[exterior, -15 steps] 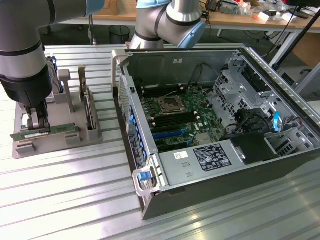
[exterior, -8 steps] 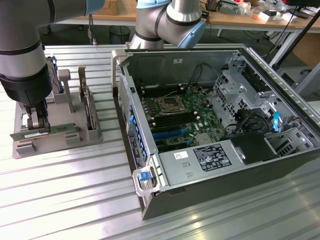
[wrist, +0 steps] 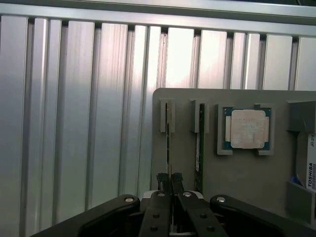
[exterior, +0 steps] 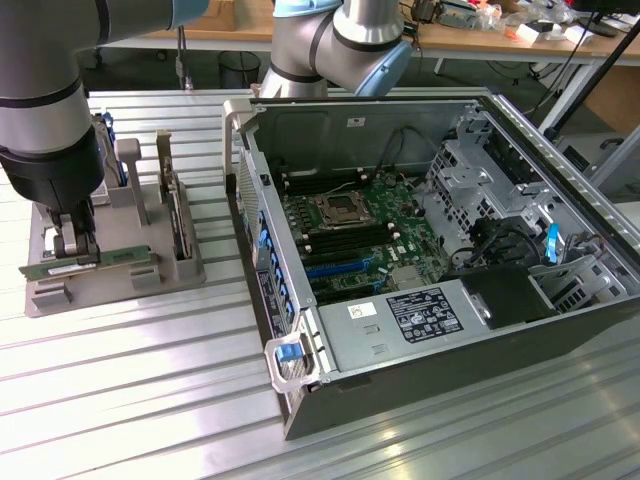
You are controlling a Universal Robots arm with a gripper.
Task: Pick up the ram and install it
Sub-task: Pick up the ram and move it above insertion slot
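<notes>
Ram is the green stick over the front edge of the grey tray, at the exterior view's left, long edge level. It carries a pale sticker, txt too small to read. You can't tell whether it's seated in its slot or just clear of it.

Gripper has it near mid-length, jaws drawn in narrow w/ the board pinched between them. In the wrist view the fingers press on both faces of the thin edge.

Second ram stick stands just beside it, parallel, in its own slot. Next along the tray you see the square processor chip, markings unreadable. Beyond that is a hard drive whose white label reads TOSHIBA.

Well apart, at the exterior view's right, the pc case lies open w/ the motherboard exposed. Inside it there's also a power supply w/ a printed label you can't make out.
</notes>
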